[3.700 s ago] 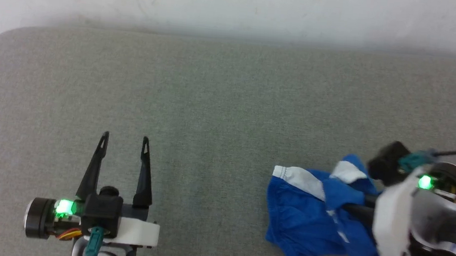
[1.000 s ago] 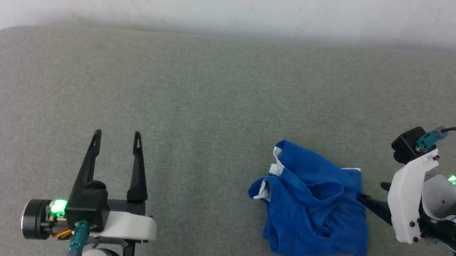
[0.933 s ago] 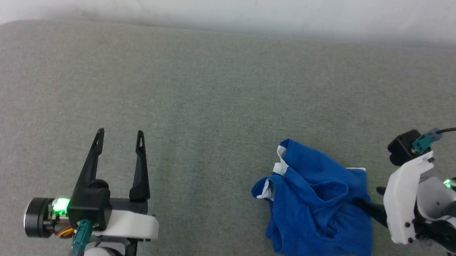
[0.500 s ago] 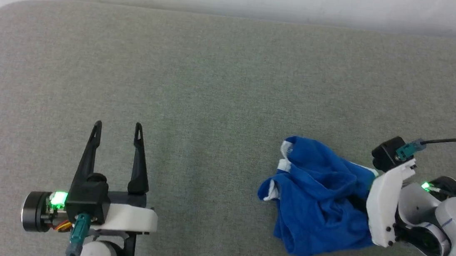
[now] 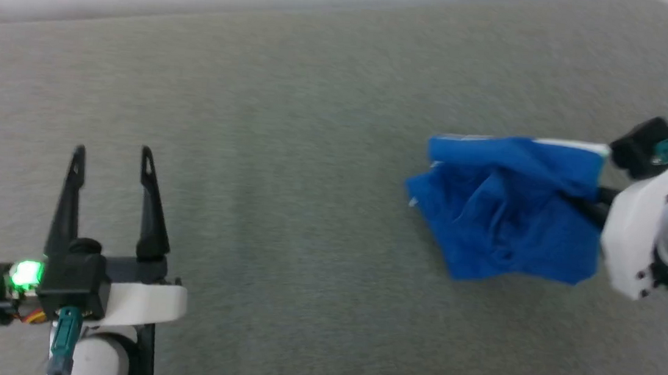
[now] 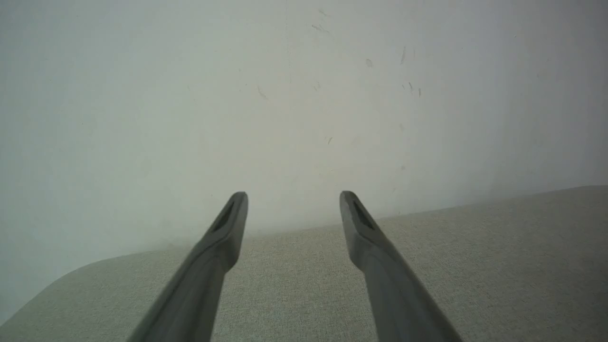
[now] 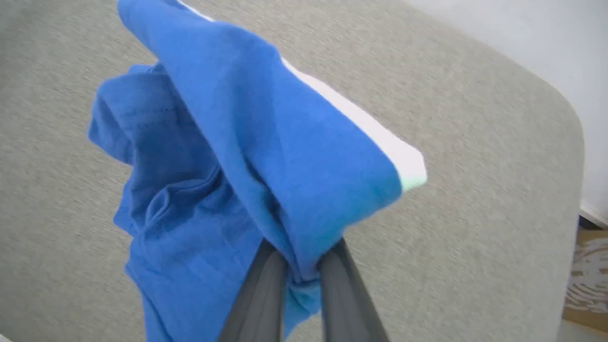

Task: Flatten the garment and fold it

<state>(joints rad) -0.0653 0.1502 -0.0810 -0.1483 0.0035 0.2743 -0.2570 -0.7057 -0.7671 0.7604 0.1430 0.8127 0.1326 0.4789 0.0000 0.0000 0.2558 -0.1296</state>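
Two dark fingers of the right gripper (image 7: 301, 266) stand narrow, pinched on a fold of the shorts (image 7: 228, 142) just below the end of the white stripe (image 7: 361, 128). The blue cloth spreads from that pinch in a crumpled bunch over the right side of the grey pad (image 5: 316, 118); whether its lower edge touches the pad I cannot tell. Well apart at the lower left, the left gripper (image 5: 110, 157) stands wide and empty above the pad, pointing toward the white wall (image 6: 304, 71).

Left pincer (image 5: 112, 151) shows black fingers (image 5: 149, 212), white shell (image 5: 142, 305), green light (image 5: 26, 273).
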